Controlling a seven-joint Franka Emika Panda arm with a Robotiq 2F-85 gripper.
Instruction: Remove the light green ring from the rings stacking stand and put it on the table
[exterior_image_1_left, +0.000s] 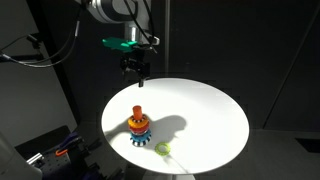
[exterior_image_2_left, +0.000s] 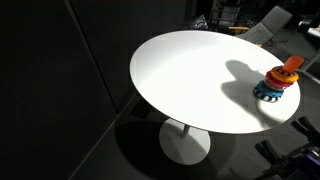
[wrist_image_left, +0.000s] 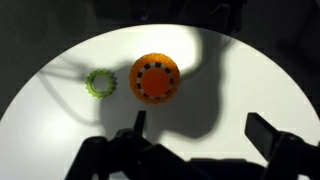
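Note:
The light green ring lies flat on the round white table, beside the rings stacking stand, near the table's front edge. The stand is a cone of orange, red and yellow rings on a light-blue base. It also shows in an exterior view, where the green ring is not visible. In the wrist view the ring lies left of the stand, a small gap between them. My gripper hangs high above the table, open and empty; its two dark fingers frame bare table.
The table stands on a single pedestal in a dark room. Dark equipment with coloured parts sits below the table's near edge. Chairs and clutter lie beyond the table in an exterior view.

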